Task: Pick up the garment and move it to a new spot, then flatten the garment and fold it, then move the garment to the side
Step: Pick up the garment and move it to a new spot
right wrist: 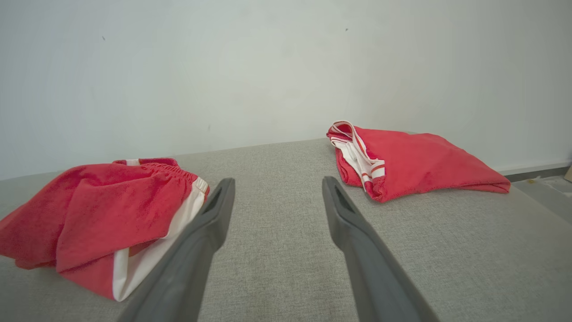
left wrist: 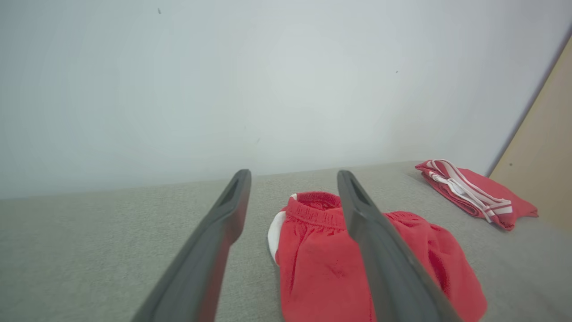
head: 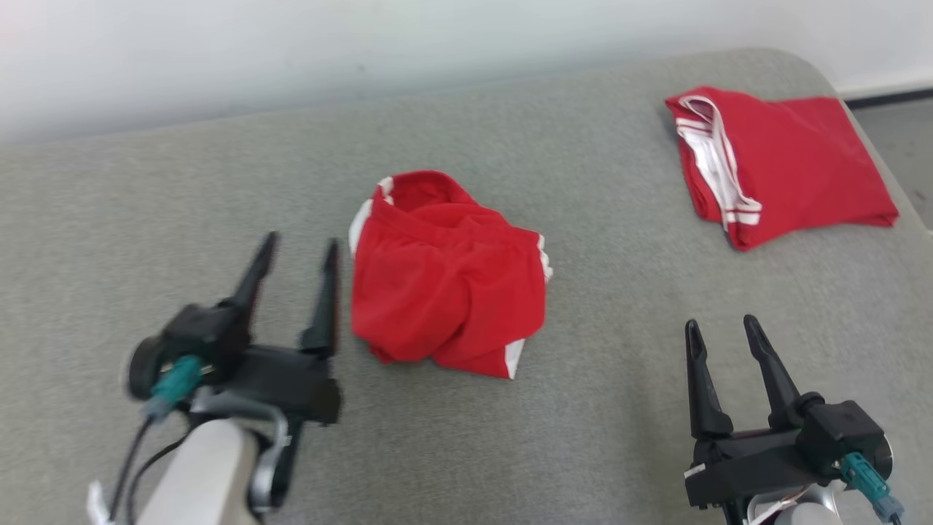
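Head view: crumpled red shorts (head: 444, 284) lie mid-surface (head: 146, 204); we see left jaws just beside them and right jaws nearer, both wide apart and empty.
Left wrist view: we judge a pinch may catch one layer only.
Right wrist view: the folded red garment (right wrist: 415, 156) at the far right corner risks being disturbed.

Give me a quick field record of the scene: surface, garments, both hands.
surface: grey fabric surface, pale wall behind it
crumpled garment: red with white trim, bunched in the middle of the surface, not held
folded garment: red with white trim, folded at the far right, near the surface's edge
left hand: open, empty, close beside the crumpled garment's left edge
right hand: open, empty, over bare surface to the right of the crumpled garment
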Robot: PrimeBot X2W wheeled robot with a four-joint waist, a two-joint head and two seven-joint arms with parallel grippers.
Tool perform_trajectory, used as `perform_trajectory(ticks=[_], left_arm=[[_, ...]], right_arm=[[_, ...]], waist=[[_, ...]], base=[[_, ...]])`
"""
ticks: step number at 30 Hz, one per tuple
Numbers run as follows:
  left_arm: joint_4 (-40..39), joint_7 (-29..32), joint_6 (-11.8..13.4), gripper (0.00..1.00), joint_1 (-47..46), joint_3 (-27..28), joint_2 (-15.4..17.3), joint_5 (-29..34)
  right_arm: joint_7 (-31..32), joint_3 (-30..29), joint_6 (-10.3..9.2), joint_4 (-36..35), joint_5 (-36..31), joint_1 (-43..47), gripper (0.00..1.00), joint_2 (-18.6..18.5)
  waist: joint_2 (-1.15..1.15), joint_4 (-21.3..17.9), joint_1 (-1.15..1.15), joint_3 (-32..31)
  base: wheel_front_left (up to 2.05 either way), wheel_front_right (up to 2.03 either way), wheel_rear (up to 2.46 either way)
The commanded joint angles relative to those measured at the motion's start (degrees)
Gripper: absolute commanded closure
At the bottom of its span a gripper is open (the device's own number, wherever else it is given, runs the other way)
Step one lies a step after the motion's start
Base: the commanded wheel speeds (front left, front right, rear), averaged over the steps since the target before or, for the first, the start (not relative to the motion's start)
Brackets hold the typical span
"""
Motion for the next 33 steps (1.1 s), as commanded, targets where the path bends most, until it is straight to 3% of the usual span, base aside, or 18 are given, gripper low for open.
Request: perform_trajectory(ticks=[1,13,20,33], left_arm=[[-0.64,-0.53,0.31,0.00,1.33,0.86,0.75,0.09],[-9.71,-0.91,2.62,0.00,13.91,9.34,6.44,0.36],[-13.76,-0.92,2.71,0.00,20.28,11.84,5.91,0.92],[-15.25,-0.93,0.12,0.00,25.88,13.87,3.60,1.25]], right_arm=[[-0.02,-0.13,-0.16,-0.09,-0.46,0.68,0.00,0.03],[-0.02,-0.24,-0.16,-0.30,-0.78,2.20,0.00,-0.15],[0.35,-0.15,-0.16,-0.23,-0.25,3.02,0.00,-0.42],[1.34,0.05,-0.16,-0.71,0.68,5.27,0.00,-0.79]], waist=[[0.00,2.22,0.00,-2.06],[0.00,5.72,0.00,-4.55],[0.00,6.38,0.00,-4.80],[0.00,7.25,0.00,-5.36]], base=[[0.00,0.00,0.00],[0.00,0.00,0.00],[0.00,0.00,0.00],[0.00,0.00,0.00]])
